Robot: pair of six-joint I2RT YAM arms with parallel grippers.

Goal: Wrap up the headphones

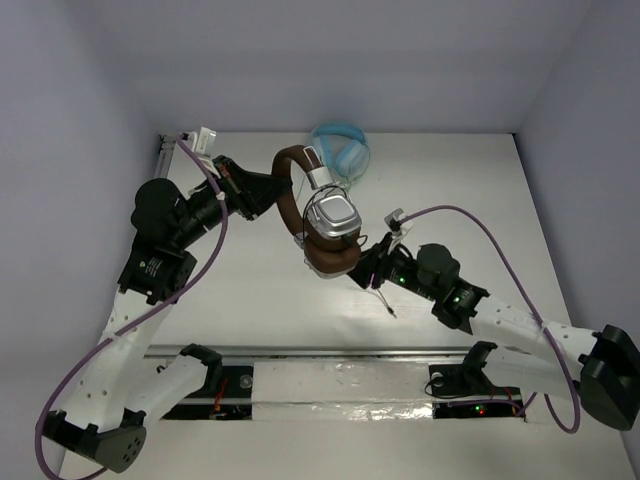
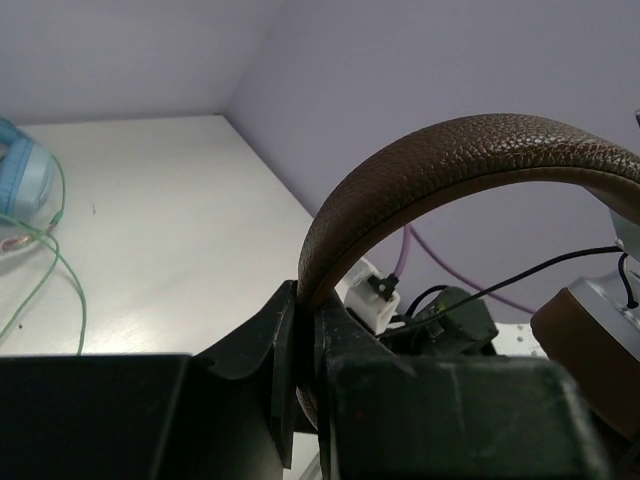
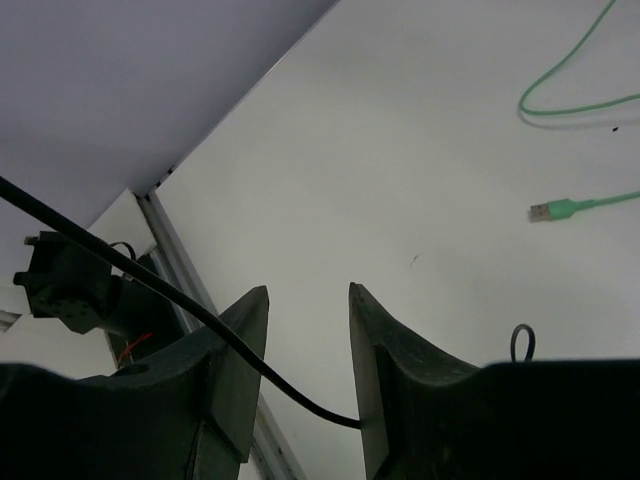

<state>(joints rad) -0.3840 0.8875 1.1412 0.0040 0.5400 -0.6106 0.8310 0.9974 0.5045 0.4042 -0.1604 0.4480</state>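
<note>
The brown headphones (image 1: pixel 325 225) hang in the air above the table, with a silver earcup (image 1: pixel 335 214) and a brown cushion (image 1: pixel 330 259) below. My left gripper (image 1: pixel 262 192) is shut on the brown headband (image 1: pixel 290 190); the left wrist view shows the headband (image 2: pixel 450 160) pinched between the jaws (image 2: pixel 305 310). My right gripper (image 1: pixel 362 266) is open just right of the lower earcup. In the right wrist view the thin dark cable (image 3: pixel 200 315) runs across the gap between its open fingers (image 3: pixel 308 300). The cable's end dangles below (image 1: pixel 386 303).
Light blue headphones (image 1: pixel 340 150) lie at the table's back middle, also in the left wrist view (image 2: pixel 20 185), with their pale green cable (image 2: pixel 60 260) and plug (image 3: pixel 560 210) on the table. A metal rail (image 1: pixel 330 352) runs along the near edge. Walls enclose the table.
</note>
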